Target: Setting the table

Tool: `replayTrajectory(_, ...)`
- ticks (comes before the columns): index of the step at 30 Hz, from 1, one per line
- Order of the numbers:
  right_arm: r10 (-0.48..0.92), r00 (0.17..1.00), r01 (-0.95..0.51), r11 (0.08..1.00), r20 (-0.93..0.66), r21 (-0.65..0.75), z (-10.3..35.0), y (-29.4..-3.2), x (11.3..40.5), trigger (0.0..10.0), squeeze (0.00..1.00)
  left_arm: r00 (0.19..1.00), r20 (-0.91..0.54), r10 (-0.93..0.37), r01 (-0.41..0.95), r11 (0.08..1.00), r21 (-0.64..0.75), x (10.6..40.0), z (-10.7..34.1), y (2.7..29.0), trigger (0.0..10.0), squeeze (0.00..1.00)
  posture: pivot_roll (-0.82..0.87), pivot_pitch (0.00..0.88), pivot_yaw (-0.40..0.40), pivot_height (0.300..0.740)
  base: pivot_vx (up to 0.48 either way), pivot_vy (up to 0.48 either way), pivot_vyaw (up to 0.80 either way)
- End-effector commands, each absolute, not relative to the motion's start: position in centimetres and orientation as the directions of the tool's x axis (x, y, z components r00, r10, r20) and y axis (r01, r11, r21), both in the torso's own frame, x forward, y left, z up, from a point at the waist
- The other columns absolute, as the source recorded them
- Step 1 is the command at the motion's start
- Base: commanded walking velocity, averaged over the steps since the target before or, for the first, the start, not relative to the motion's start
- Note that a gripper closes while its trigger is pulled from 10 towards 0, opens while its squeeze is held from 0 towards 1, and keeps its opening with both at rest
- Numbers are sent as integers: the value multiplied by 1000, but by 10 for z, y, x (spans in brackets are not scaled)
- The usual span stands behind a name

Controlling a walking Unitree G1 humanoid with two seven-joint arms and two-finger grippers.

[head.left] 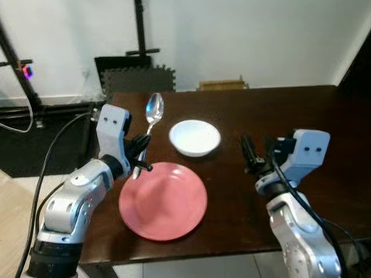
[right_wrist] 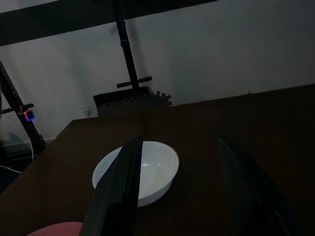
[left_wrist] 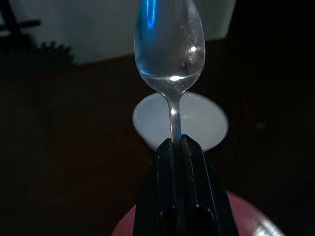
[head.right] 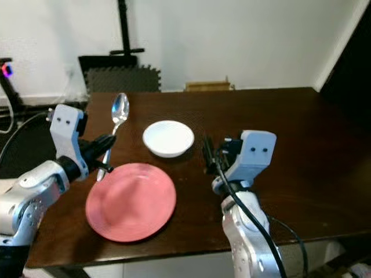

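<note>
A silver spoon (head.left: pixel 153 116) is held up above the dark wooden table (head.left: pixel 272 110), its bowl pointing away from me. My left gripper (head.left: pixel 139 152) is shut on the spoon's handle, just left of the pink plate (head.left: pixel 163 200). The spoon's bowl (left_wrist: pixel 170 44) stands above the black fingers (left_wrist: pixel 179 187) in the left wrist view. A white bowl (head.left: pixel 195 137) sits behind the plate. My right gripper (head.left: pixel 257 152) hovers open to the right of the plate, its fingers (right_wrist: pixel 120 182) spread and aimed toward the white bowl (right_wrist: pixel 140 172).
The table's front edge (head.left: pixel 232 249) runs close below the plate. A black stand (head.left: pixel 140 35) and dark foam mats (head.left: pixel 139 78) lie on the floor beyond the table, with cables (head.left: pixel 23 124) at the left. The table's right half is bare.
</note>
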State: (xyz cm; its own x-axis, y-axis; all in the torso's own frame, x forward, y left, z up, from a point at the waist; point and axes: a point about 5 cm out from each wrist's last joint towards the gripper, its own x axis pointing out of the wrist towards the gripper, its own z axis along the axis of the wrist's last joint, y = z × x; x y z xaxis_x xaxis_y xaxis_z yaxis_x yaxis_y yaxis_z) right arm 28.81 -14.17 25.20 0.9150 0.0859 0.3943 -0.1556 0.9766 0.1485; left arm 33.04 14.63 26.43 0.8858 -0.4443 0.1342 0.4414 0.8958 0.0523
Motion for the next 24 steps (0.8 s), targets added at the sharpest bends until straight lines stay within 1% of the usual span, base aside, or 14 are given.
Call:
replayTrajectory(1, 100, 915, -170, 975, 391, 147, 250, -137, 288, 10000, 0, 897, 123, -426, 423, 905, 47, 330, 260, 152, 10000, 0, 64, 93, 28, 740, 0, 0, 0)
replayTrajectory(14, 115, 911, -180, 975, 395, 133, 251, -136, 288, 10000, 0, 901, 125, -416, 415, 909, 37, 331, 260, 152, 10000, 0, 63, 84, 25, 740, 0, 0, 0)
replayTrajectory(16, 124, 907, -181, 978, 403, 107, 253, -136, 287, 10000, 0, 891, 130, -435, 436, 900, 25, 330, 261, 151, 10000, 0, 63, 84, 25, 740, 0, 0, 0)
replayTrajectory(19, 141, 895, -176, 983, 423, 44, 257, -136, 287, 10000, 0, 859, 122, -497, 489, 868, 88, 328, 265, 152, 10000, 0, 63, 84, 25, 740, 0, 0, 0)
replayTrajectory(21, 143, 888, -173, 984, 436, 30, 262, -137, 286, 10000, 0, 844, 92, -529, 522, 848, 92, 328, 268, 158, 10000, 0, 63, 84, 25, 740, 0, 0, 0)
replayTrajectory(24, 161, 853, -153, 987, 497, -57, 281, -144, 283, 10000, 0, 800, -27, -600, 595, 786, 169, 328, 276, 181, 10000, 0, 73, 91, 24, 740, 0, 0, 0)
